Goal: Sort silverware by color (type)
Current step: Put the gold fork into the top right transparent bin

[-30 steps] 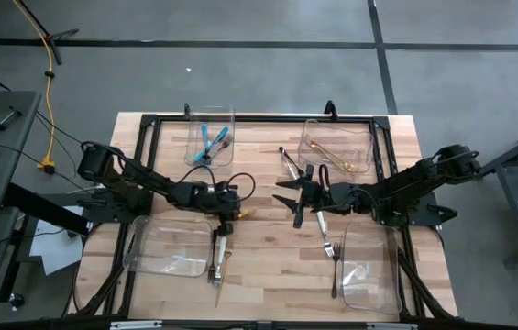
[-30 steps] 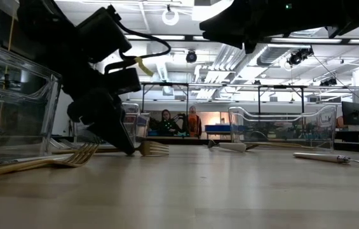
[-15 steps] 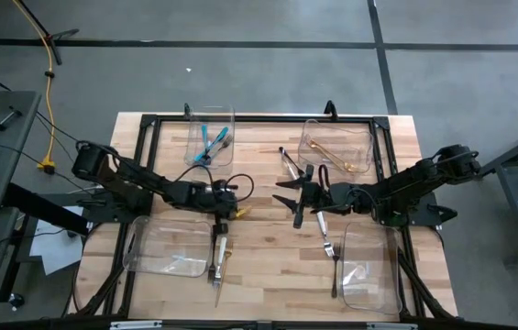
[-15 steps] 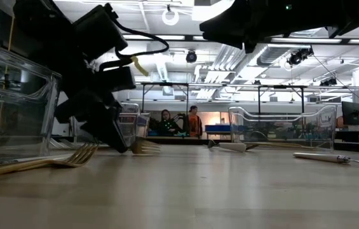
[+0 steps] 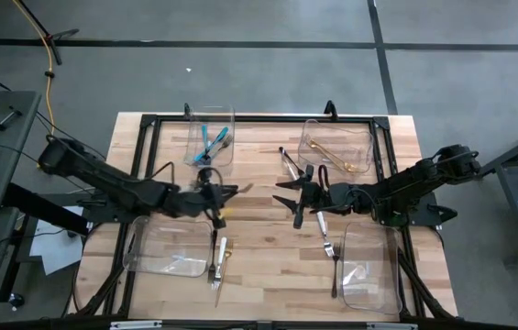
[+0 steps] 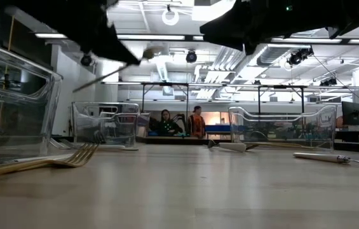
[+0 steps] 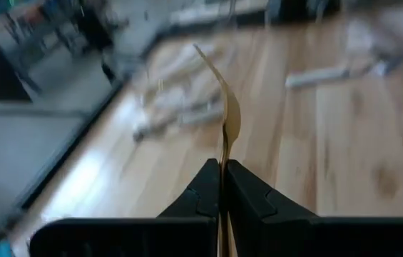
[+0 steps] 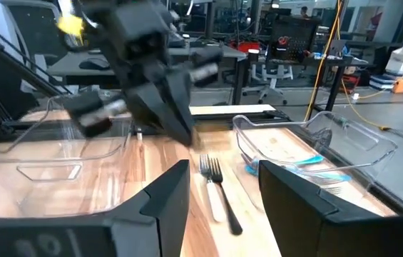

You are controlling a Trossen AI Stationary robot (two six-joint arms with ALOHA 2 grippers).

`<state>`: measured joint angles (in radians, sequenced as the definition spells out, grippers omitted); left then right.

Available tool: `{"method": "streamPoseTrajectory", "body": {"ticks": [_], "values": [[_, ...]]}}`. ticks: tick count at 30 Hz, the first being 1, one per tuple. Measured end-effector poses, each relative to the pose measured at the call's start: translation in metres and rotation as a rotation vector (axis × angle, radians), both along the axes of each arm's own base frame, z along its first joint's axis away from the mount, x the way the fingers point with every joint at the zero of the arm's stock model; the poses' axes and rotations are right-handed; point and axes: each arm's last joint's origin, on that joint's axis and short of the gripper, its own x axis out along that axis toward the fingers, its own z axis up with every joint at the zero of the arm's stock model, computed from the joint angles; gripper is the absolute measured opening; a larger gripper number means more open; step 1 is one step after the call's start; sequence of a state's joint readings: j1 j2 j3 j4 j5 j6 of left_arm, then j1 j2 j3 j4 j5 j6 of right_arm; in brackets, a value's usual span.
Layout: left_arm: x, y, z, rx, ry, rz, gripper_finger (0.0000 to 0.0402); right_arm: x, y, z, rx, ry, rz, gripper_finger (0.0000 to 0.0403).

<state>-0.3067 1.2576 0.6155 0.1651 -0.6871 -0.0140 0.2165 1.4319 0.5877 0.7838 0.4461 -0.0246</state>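
Looking straight down, the left gripper (image 5: 214, 192) sits left of the frame's centre, pinched shut on a gold utensil (image 5: 236, 190) whose end pokes out to its right. Below it, three more pieces of silverware (image 5: 218, 260) lie on the wooden table (image 5: 268, 266) beside the lower-left clear bin (image 5: 169, 247). The right gripper (image 5: 297, 194) hangs near centre with its fingers spread, holding nothing, above a white-handled fork (image 5: 325, 236).

From table height, the gold utensil (image 6: 106, 76) is tilted in the air at upper left, while a gold fork rests at lower left.

The left wrist view shows closed fingertips (image 7: 247, 196) clamping the thin gold utensil (image 7: 228, 118) upright.

The right wrist view shows a white-handled fork (image 8: 217, 194) on the table between the parted fingers (image 8: 297, 189).
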Motion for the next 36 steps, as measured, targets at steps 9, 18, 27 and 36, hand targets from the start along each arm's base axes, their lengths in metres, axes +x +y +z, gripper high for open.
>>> {"method": "streamPoseTrajectory", "body": {"ticks": [9,18,27,36], "values": [[0.021,-0.021,0.005,0.055,-0.206,-0.091,0.0003,0.001,0.003,0.0,0.102,-0.025,0.096,0.0165],[0.046,-0.025,-0.017,0.093,-0.312,-0.146,0.0003,0.001,0.004,0.005,0.151,-0.073,0.16,0.0165],[0.05,-0.02,-0.019,0.059,-0.337,-0.162,0.0003,0.002,0.002,0.007,0.253,-0.111,0.147,0.0165],[0.052,-0.012,-0.019,0.025,-0.348,-0.174,0.0003,0.013,0.001,-0.005,0.281,-0.183,0.148,0.0165]]}}
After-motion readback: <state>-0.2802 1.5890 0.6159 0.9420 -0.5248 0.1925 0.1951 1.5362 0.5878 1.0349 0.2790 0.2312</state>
